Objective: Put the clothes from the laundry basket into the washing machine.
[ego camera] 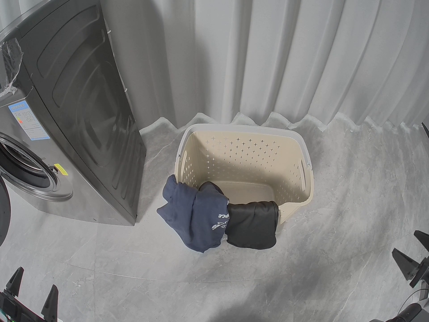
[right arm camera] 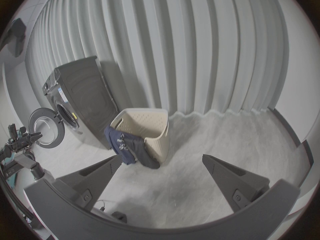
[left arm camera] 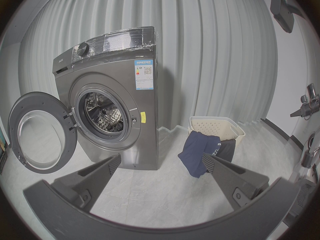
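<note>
A beige laundry basket [ego camera: 243, 130] stands on the floor before the curtain. Over its near rim hang a navy garment [ego camera: 196, 213] and a black garment [ego camera: 252, 224]. The grey washing machine [ego camera: 80, 112] stands to the left; its round door [left arm camera: 41, 132] is swung open and the drum [left arm camera: 103, 115] looks bare. My left gripper [ego camera: 32, 290] is open low at the near left, well short of the basket [left arm camera: 216, 127]. My right gripper [ego camera: 415, 253] is open at the near right, also apart from the basket [right arm camera: 146, 125] and clothes [right arm camera: 128, 145].
A pleated white curtain [ego camera: 268, 45] closes off the back. Grey marble-patterned floor [ego camera: 223, 282] spreads between me and the basket, with open room on the basket's right.
</note>
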`<state>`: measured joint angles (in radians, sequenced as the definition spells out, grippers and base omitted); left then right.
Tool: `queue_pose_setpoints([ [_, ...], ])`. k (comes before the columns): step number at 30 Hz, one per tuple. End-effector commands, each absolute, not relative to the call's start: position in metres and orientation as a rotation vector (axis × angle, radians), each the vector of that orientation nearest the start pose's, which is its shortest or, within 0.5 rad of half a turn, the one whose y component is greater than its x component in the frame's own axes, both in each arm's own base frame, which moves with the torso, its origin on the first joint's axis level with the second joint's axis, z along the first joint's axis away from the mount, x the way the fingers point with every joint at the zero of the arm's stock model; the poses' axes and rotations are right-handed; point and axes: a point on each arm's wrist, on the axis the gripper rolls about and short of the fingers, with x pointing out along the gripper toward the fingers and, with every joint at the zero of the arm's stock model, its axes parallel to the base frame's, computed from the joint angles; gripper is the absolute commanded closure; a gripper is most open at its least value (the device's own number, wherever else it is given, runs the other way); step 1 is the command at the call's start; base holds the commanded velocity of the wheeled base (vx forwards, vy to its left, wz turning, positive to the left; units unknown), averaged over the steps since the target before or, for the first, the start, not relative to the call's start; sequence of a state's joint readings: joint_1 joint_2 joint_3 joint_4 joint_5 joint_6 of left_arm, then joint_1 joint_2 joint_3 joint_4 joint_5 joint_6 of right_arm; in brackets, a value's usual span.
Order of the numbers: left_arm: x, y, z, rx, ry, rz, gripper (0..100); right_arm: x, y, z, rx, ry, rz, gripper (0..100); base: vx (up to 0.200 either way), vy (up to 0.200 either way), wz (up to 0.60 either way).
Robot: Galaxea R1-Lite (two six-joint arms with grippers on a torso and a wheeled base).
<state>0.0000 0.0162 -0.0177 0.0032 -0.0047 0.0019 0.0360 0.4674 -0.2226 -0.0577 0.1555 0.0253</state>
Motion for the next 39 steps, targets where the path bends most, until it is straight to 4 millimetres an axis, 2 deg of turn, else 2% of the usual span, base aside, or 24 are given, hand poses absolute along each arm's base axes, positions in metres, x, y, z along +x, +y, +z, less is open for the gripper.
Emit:
queue_pose_setpoints([
  [1,-0.022,0.000,0.076,0.002,0.011,-0.006,0,0.075,0.011,0.133,0.051,0.480,0.275,0,0.000,0.000,0.00],
  [2,-0.022,0.000,0.076,0.002,0.011,-0.006,0,0.086,0.013,0.132,0.057,0.505,0.287,0,0.000,0.000,0.00],
  [5,-0.022,0.000,0.076,0.002,0.011,-0.005,0,0.097,0.016,0.130,0.069,0.526,0.295,0,0.000,0.000,0.00],
  [7,-0.022,0.000,0.076,0.003,0.011,-0.005,0,0.121,0.020,0.123,0.100,0.550,0.295,0,0.000,0.000,0.00],
  [11,-0.022,0.000,0.076,0.002,0.011,-0.003,0,0.135,0.028,0.118,0.094,0.557,0.333,0,0.000,0.000,0.00],
  [20,-0.022,0.000,0.076,0.002,0.011,-0.005,0,0.156,0.039,0.106,0.105,0.617,0.367,0,0.000,0.000,0.00],
  [24,-0.022,0.000,0.076,0.002,0.011,-0.005,0,0.165,0.057,0.101,0.160,0.614,0.424,0,0.000,0.000,0.00],
  [29,-0.022,0.000,0.076,0.002,0.011,-0.003,0,0.172,0.070,0.092,0.136,0.640,0.427,0,0.000,0.000,0.00],
  [35,-0.022,0.000,0.076,-0.002,0.011,-0.005,0,0.178,0.085,0.083,0.109,0.645,0.463,0,0.000,-0.200,0.00],
  [39,-0.022,0.000,0.076,0.000,0.011,-0.005,0,0.181,0.094,0.076,0.083,0.652,0.456,0,0.000,0.000,0.00],
])
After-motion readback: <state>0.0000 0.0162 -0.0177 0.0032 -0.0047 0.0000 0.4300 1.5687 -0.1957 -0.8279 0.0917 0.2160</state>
